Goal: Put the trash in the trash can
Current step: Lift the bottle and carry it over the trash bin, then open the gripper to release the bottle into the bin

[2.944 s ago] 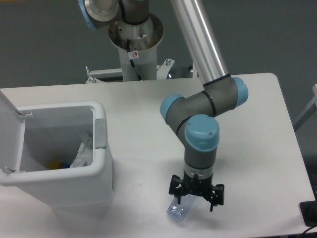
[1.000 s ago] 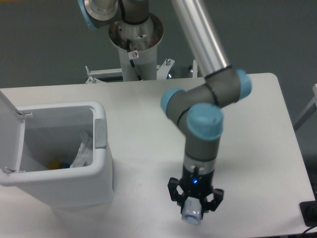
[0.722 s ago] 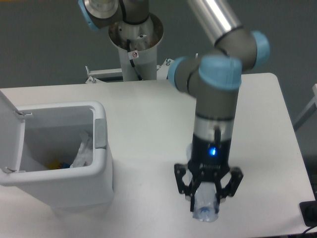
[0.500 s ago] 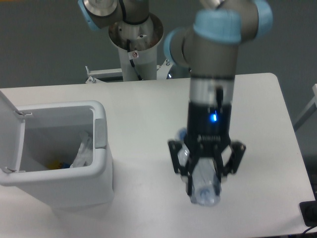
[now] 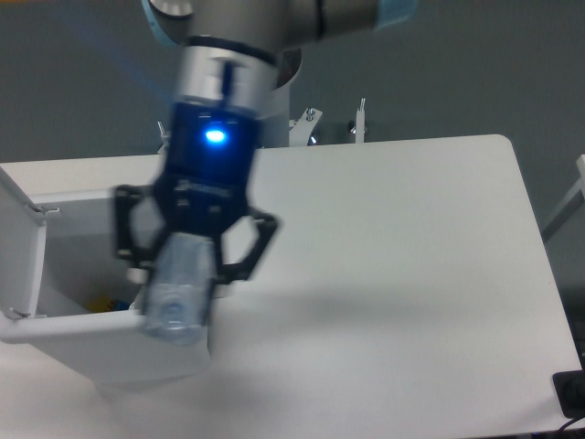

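Note:
My gripper (image 5: 186, 267) is shut on the clear crushed plastic bottle (image 5: 176, 294) and holds it high, close to the camera, over the right rim of the white trash can (image 5: 55, 334). The bottle hangs down from the fingers and covers the bin's right wall and grey tab. The bin's lid (image 5: 20, 240) stands open at the left. The white crumpled wrapper is hidden behind the gripper. A small yellow and blue item (image 5: 111, 305) shows on the bin floor.
The white table (image 5: 402, 274) stretches right of the bin. The arm's base column (image 5: 279, 101) and a metal bracket (image 5: 315, 123) stand at the back edge. A dark object (image 5: 571, 393) sits at the lower right corner.
The gripper closed on the bottle near the table's front edge, lifted it, then swung left and toward the camera until it hangs over the trash can's right rim.

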Robot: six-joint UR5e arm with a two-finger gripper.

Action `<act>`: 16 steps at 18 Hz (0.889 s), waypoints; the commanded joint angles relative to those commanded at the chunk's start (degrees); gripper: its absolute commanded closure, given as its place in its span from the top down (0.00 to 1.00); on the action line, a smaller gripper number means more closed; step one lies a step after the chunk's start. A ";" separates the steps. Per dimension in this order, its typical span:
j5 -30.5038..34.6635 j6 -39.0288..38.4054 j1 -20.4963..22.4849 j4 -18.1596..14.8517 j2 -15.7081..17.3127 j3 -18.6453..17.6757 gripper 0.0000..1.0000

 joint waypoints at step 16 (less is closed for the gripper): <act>0.35 6.77 12.63 0.00 0.00 -0.09 1.00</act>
